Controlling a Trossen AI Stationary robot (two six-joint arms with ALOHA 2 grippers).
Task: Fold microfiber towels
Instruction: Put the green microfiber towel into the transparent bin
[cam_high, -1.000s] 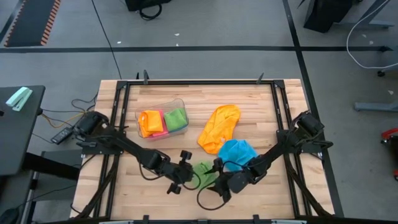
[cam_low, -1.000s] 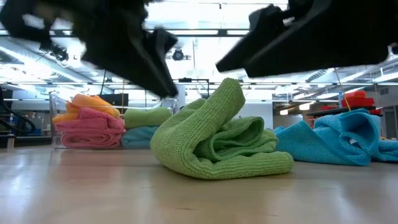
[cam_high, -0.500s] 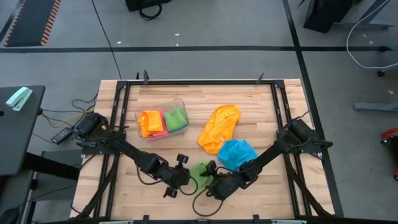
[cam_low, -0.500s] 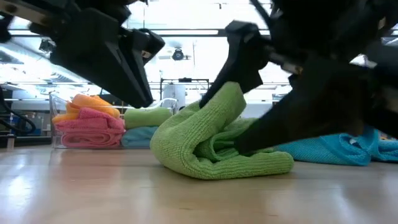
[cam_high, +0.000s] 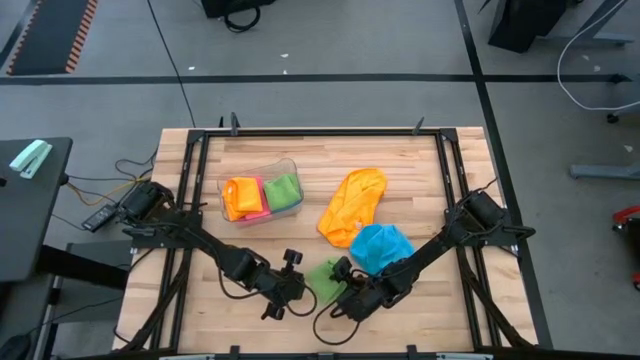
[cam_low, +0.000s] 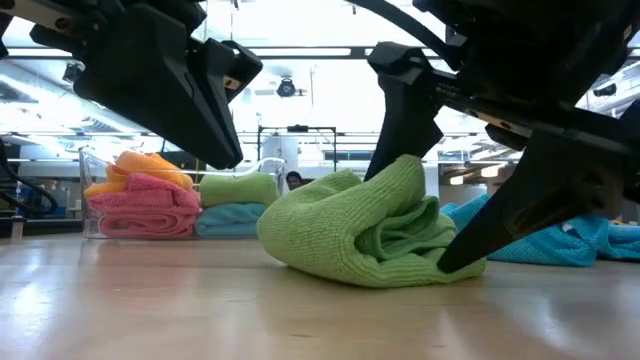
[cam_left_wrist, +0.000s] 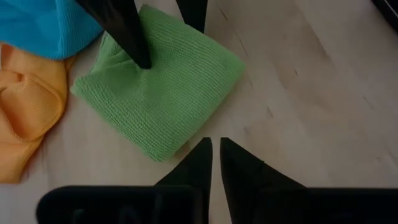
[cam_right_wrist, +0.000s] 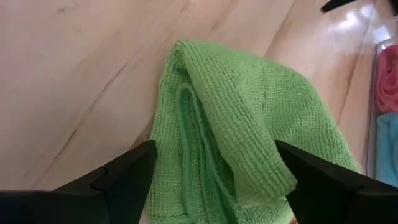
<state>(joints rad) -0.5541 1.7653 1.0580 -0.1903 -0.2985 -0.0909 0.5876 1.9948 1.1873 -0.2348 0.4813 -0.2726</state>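
Right wrist view: right gripper (cam_right_wrist: 214, 180) has its jaws spread wide, one dark finger on each side of the green towel (cam_right_wrist: 236, 130). The cloth's folded end sits between them, and whether the pads press it I can't tell. No clamp visible.

Left wrist view: left gripper (cam_left_wrist: 216, 158) has its fingers nearly together, only a thin slit between the tips, nothing in it. Tips sit just beside the near edge of the green towel (cam_left_wrist: 161, 87), held above bare wood.

High view: both grippers meet at the front centre of the table (cam_high: 420, 170), left gripper (cam_high: 290, 290) on the left of the green towel (cam_high: 324, 276), right gripper (cam_high: 350, 298) on its right.

Low view: green towel (cam_low: 370, 230) is a soft rounded bundle, folded over itself, with layered edges showing at its right end. Coarse looped knit, matte, lies flat on the table.

Other towels:
- blue towel (cam_high: 382, 246), crumpled, just behind the green one, near the right arm
- orange towel (cam_high: 352, 205), loose elongated heap, touching the blue one at its far side
- clear plastic tub (cam_high: 262, 190), back left, holds folded towels: orange towel in tub (cam_high: 242, 193), pink towel in tub (cam_low: 145, 205), green towel in tub (cam_high: 283, 188), a light blue one (cam_low: 228, 219) under it

Table is pale wood planking, smooth, with a black metal frame around it.
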